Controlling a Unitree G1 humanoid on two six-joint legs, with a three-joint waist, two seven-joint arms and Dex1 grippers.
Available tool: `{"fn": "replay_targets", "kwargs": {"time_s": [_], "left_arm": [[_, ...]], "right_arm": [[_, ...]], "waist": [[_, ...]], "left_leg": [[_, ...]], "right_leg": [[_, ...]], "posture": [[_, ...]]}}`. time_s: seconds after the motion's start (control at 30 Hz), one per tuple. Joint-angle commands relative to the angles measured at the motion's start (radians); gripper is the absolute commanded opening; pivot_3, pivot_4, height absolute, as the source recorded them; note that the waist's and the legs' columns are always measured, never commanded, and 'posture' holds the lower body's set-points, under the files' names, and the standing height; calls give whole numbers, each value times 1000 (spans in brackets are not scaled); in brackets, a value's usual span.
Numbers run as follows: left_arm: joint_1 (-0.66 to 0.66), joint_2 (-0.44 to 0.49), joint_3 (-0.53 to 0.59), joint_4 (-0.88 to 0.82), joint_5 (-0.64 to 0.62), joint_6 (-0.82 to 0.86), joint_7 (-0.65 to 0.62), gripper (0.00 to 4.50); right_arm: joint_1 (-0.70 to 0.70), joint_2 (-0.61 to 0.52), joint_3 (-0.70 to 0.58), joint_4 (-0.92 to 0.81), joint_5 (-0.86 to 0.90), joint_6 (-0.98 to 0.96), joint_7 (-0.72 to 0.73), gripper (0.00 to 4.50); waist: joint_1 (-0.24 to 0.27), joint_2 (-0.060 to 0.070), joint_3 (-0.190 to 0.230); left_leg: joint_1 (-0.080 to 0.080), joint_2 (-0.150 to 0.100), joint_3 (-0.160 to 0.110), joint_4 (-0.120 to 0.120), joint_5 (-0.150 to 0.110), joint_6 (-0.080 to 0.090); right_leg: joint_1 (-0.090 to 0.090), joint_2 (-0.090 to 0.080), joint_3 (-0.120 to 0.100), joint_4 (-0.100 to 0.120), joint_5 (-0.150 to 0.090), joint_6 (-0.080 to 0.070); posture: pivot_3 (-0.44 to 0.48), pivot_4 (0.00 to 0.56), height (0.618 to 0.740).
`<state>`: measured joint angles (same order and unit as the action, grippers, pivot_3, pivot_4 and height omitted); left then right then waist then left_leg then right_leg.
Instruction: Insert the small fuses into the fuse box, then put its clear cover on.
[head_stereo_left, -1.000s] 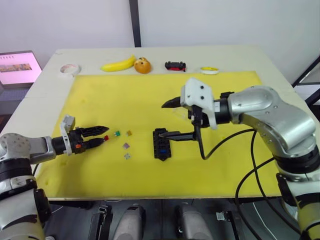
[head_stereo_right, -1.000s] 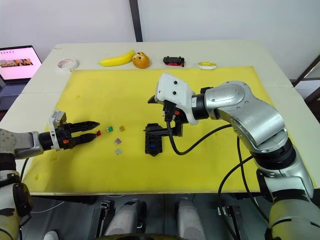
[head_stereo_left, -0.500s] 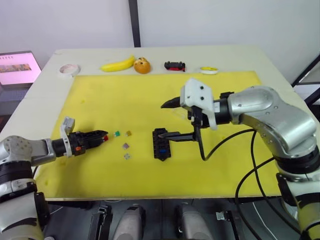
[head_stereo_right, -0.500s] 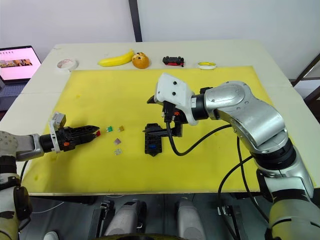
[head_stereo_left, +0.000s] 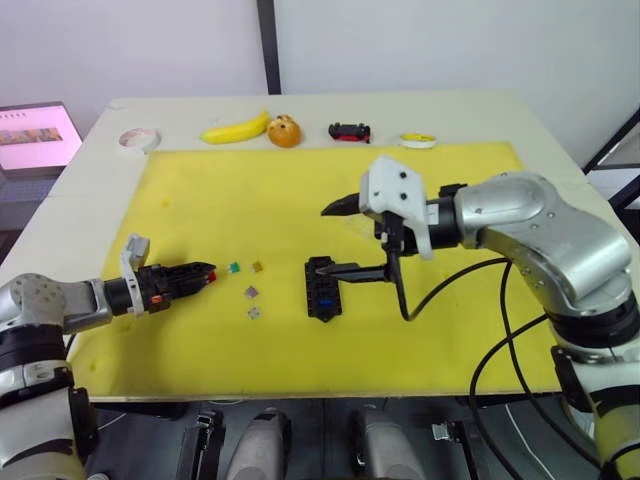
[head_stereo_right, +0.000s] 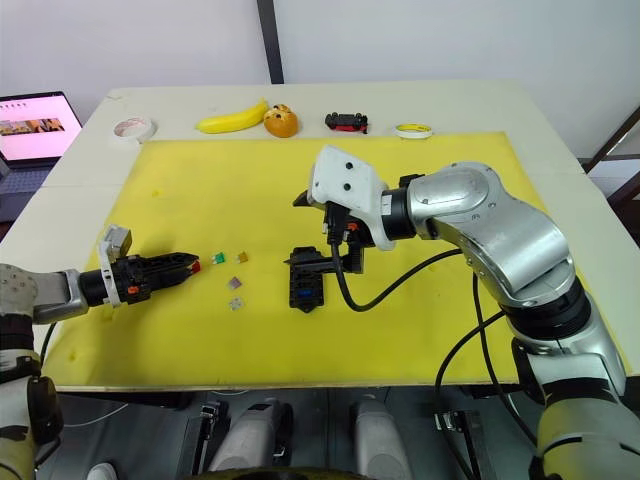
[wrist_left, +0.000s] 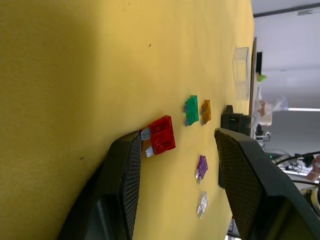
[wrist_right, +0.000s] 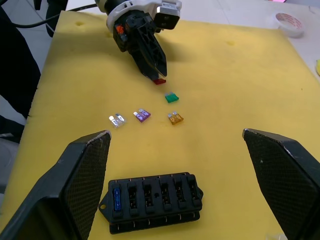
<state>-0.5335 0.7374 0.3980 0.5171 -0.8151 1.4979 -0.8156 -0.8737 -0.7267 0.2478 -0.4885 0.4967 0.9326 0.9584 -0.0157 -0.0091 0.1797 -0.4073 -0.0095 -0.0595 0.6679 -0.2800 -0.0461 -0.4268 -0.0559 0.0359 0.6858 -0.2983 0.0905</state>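
The left gripper (head_stereo_left: 203, 274) has been lowered toward the yellow foam mat (head_stereo_left: 210, 200) over the last second, its fingers drawn in from a wider spread so that the red fuse (wrist_left: 161, 135) is now bracketed. In the left wrist view the fingers are seen apart, with the red fuse lying just beside one finger and a clear gap left to the other; nothing is clamped yet. From this it is judged that a pick of the red fuse is being set up and that closing remains to be done.

The right gripper (head_stereo_left: 340, 240) has been held in place, spread wide over the fuse box (head_stereo_left: 321, 287), which sits at about 3 o'clock from the left gripper, well apart from it. One blue fuse (wrist_right: 116, 197) is seen seated in an end slot; the other slots look empty, so most of the insertion is judged to be ahead.

The clear cover (wrist_left: 241, 71) is seen on the mat beyond the fuse box, far from the left gripper.

Between the left gripper and the box, the loose fuses are laid out: the green fuse (head_stereo_left: 233, 267) just past the red one at 3 o'clock, the amber fuse (head_stereo_left: 257, 266) beside it, then the purple fuse (head_stereo_left: 252, 291) and the pale clear fuse (head_stereo_left: 255, 312) toward 4 o'clock.
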Motion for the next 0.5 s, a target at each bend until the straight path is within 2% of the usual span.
{"fn": "replay_targets", "kwargs": {"time_s": [0.03, 0.07, 0.5], "left_arm": [[27, 5, -29, 2, 28, 0, 8, 1476], [29, 6, -30, 0, 29, -1, 7, 1049], [43, 16, -41, -4, 38, -15, -10, 1049]], "right_arm": [[-28, 4, -17, -35, 10, -1, -6, 4500], [-28, 4, -17, -36, 10, -2, -6, 4500], [-27, 9, -16, -38, 13, 2, -9, 4500]], "waist": [[-1, 0, 0], [-1, 0, 0], [-2, 0, 0]], "left_leg": [[0, 0, 0, 0, 0, 0], [0, 0, 0, 0, 0, 0], [0, 0, 0, 0, 0, 0]], "right_leg": [[0, 0, 0, 0, 0, 0], [0, 0, 0, 0, 0, 0], [0, 0, 0, 0, 0, 0]], "posture": [[0, 150, 740], [0, 150, 740], [0, 150, 740]]}}
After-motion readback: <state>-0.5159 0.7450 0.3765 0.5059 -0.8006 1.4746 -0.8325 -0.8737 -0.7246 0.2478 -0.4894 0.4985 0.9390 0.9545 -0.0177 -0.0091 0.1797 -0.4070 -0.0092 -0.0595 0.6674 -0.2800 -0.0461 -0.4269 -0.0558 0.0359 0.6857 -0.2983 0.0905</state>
